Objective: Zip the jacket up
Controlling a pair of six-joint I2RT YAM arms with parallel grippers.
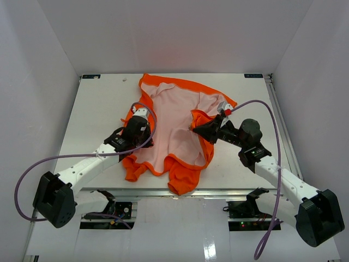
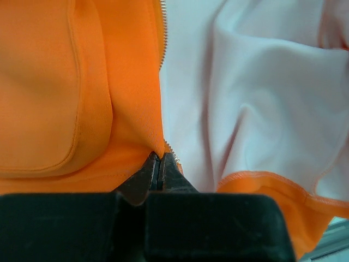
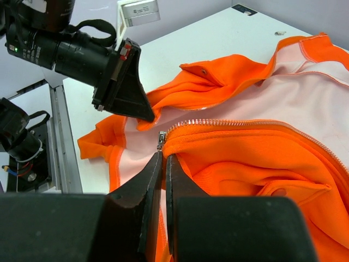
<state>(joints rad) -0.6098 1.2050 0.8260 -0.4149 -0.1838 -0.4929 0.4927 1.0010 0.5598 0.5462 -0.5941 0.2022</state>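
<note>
Left wrist shows knit orange jacket (image 2: 109,82), creased lining (image 2: 262,109).

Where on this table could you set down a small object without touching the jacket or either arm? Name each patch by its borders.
Bare table lies far-left, between the jacket collar and the left edge, and along the right edge beyond the right arm. The centre is crowded: left gripper and right gripper pinch the jacket there.

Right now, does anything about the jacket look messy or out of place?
Yes. The jacket lies open, pink lining up, rumpled, its two zipper edges far apart, orange fabric bunched near the table front edge. The left tool pinches one zipper edge, the right tool the other by the metal pull. Nothing looks torn.
</note>
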